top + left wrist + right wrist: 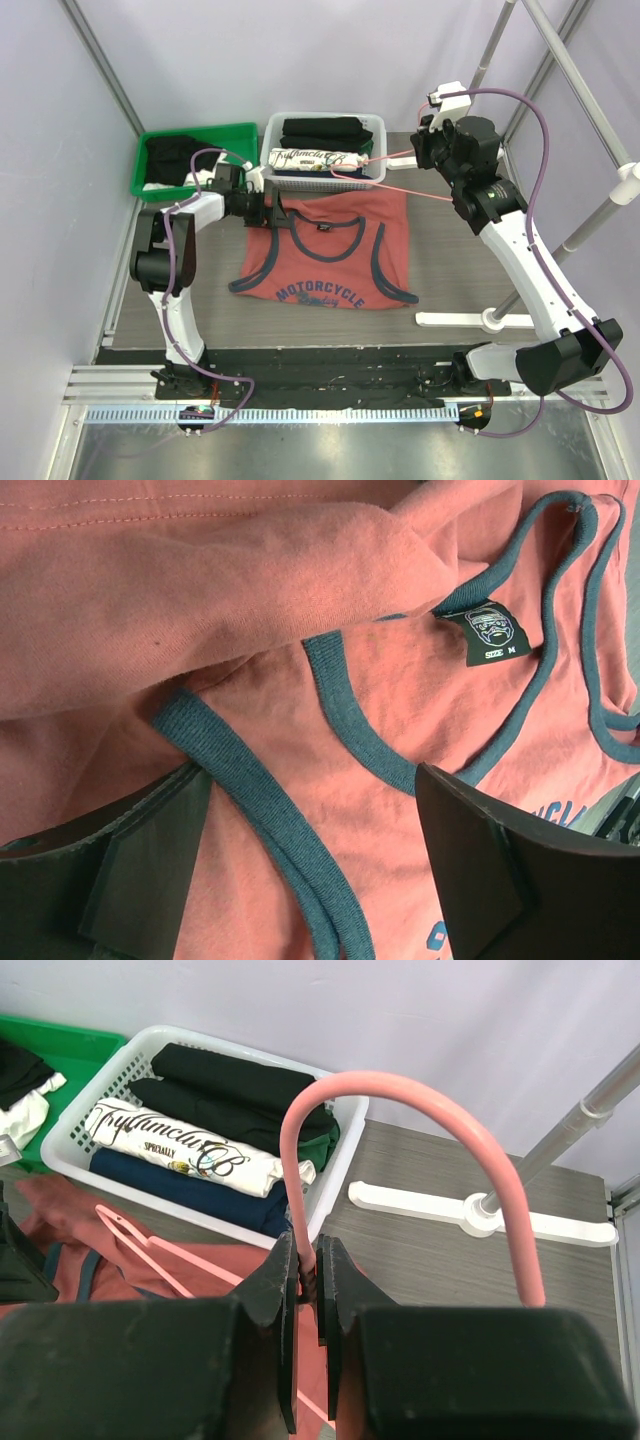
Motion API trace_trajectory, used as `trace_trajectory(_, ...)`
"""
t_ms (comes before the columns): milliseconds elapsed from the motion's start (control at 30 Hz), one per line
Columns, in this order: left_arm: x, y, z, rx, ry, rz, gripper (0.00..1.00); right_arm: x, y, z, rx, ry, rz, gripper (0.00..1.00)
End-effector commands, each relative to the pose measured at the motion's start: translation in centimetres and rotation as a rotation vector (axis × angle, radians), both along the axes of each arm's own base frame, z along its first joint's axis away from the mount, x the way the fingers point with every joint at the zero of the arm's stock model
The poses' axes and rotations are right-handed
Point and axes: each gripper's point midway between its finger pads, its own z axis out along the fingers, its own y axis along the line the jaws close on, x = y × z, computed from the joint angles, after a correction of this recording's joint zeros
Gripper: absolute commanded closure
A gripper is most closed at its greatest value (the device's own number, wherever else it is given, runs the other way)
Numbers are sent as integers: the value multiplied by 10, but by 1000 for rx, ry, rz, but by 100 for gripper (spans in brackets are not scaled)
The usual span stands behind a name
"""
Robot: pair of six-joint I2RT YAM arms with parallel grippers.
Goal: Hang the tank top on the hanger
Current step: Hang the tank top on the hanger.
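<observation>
Tank top (330, 250): on surface (450, 270), navy-trimmed strap beneath and between released fingers of left end effector (310, 865). Hanger (455, 1120): neck clenched in right end effector (308, 1290).

White-shelled, black-jointed arms (525, 260) are carrying purple cables (546, 130); the left gripper (310, 870) and right gripper (308, 1300) are showing black wedge fingers.

Robot lab cell, white panel walls (300, 50), aluminium frame (97, 55), mounting rail (330, 412)
</observation>
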Motion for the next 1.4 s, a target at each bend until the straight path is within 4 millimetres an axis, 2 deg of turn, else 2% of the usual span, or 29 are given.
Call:
trace_trajectory(0,12,-10,13,-41,-45,-21,16,-9,-3,29,18,-85,6,99)
trace_trajectory(167,10,-11,17,-44,-48,-32,23,-9,-2,30,18,-88,9,99)
trace_trajectory(300,9,-10,23,-38,-59,-44,24,-9,-3,31,18,-88,9,99)
trace_trajectory(967,-4,-8,38,-27,-50,-104,23,-11,-3,32,18,-89,13,99)
trace_trajectory(1367,-9,-10,39,-32,-30,-134,20,-10,-2,32,20,-87,15,99)
